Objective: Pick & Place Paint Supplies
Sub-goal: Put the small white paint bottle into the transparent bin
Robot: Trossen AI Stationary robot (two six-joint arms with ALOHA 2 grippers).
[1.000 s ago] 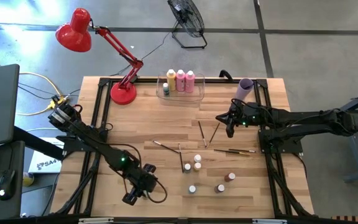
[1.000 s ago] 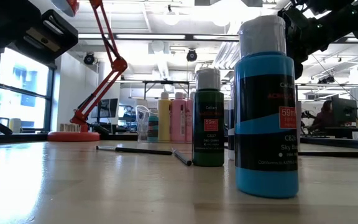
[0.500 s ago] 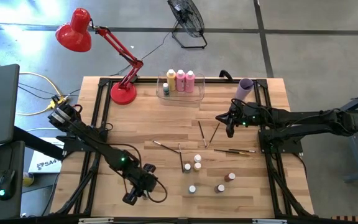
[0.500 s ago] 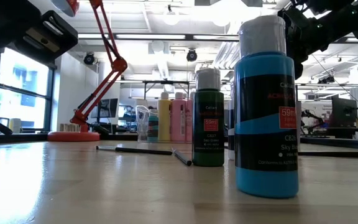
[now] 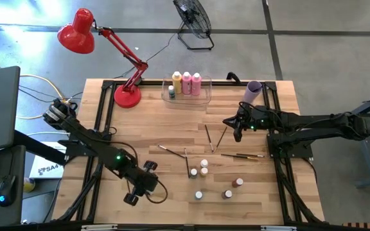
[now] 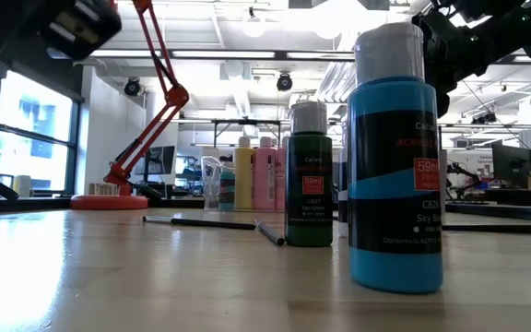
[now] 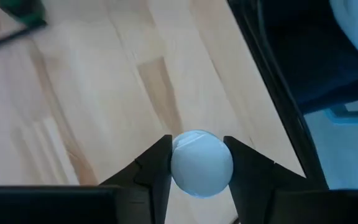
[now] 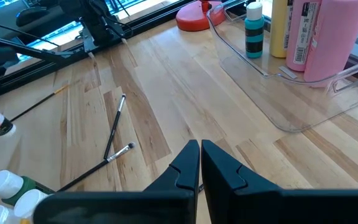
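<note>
Left gripper (image 7: 197,163) of mine is clamped on a small white-capped bottle (image 7: 201,163), cap squeezed between both fingers (image 7: 153,167), and the bare tabletop (image 7: 92,124) shows beneath. From above, that gripper (image 5: 132,196) sits at the front left of the table. I judge the grip is taken by the cap because that is the part standing up clear and easy to reach.

Off to that gripper's right side, close by, a cluster of tiny bottles (image 5: 203,168) stands upright on the wood, a few more (image 5: 234,187) a little beyond. Standing upright keeps their caps on top, ready for the same pinch from above. At table height two of them loom large: a sky blue bottle (image 6: 396,157) and a green bottle (image 6: 310,175) behind it.

Farther out, thin paintbrushes (image 5: 212,138) lie flat and scattered mid-table, one (image 5: 243,155) just past the cluster.

My right gripper (image 8: 199,163) has its fingers pressed together, holding nothing, and waits above the table's right side (image 5: 237,126).

Farthest away, at the back edge, the clear bin (image 5: 205,97) already holds three taller bottles (image 5: 186,82) and a teal bottle (image 8: 254,28). I take that as the drop point for what I am carrying.
</note>
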